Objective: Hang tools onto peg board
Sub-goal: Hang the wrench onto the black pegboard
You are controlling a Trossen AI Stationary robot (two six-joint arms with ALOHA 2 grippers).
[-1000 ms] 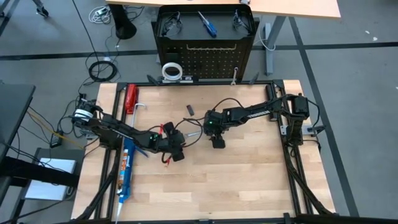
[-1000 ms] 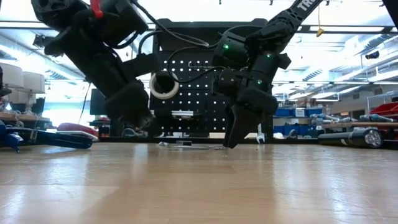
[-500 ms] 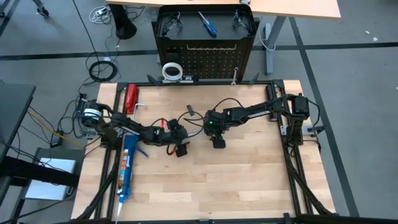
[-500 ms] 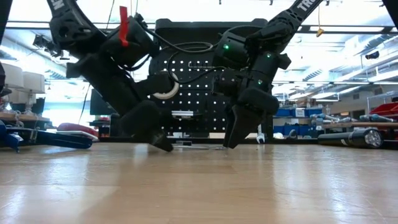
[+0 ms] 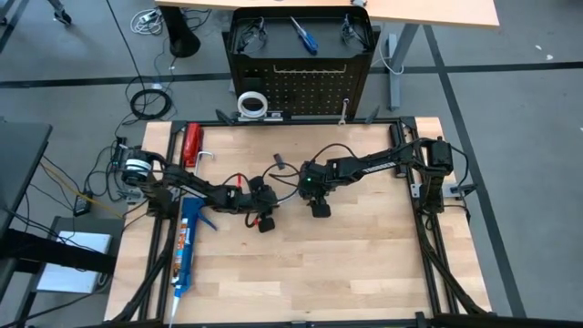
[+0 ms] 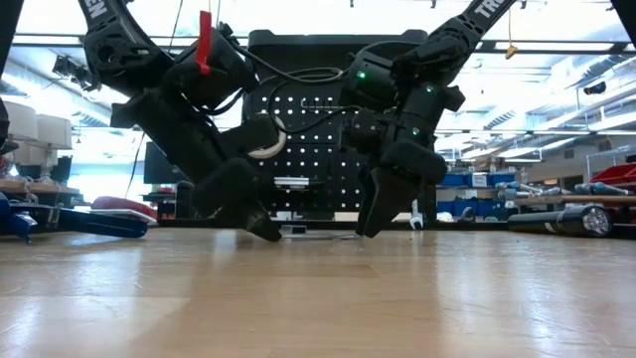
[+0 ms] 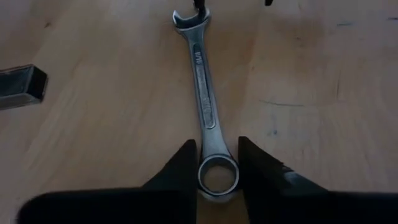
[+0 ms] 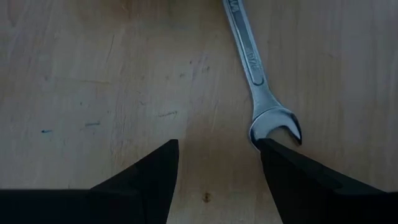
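From above, the left gripper [image 5: 266,221] and the right gripper [image 5: 320,209] both sit low over the middle of the table [image 5: 364,264], near each other, with the peg board [image 5: 301,87] standing well off at the far edge, a white tape roll [image 5: 252,103] hanging on it and a screwdriver [image 5: 303,36] lying on top of its frame; the wrench between the arms is hard to make out here. In the low view the left gripper [image 6: 260,227] has its tip down at the tabletop and the right gripper [image 6: 373,221] is just as low, the wrench [image 6: 298,234] a thin flat strip between them in front of the peg board [image 6: 318,129]. The left wrist view settles it: the wrench [image 7: 205,106] lies flat on the wood, and the left gripper's fingers [image 7: 180,171] are drawn in on either side of its ring end, pinching it or all but. To do this well, I judge the pinch should be firm on the ring's flanks before any lift, and the lift straight up so the flat tool does not swivel. In the right wrist view the right gripper [image 8: 217,180] stands spread and holds nothing, one finger [image 8: 292,174] touching or just beside the wrench's open end [image 8: 275,124]; it should stay clear as the tool rises
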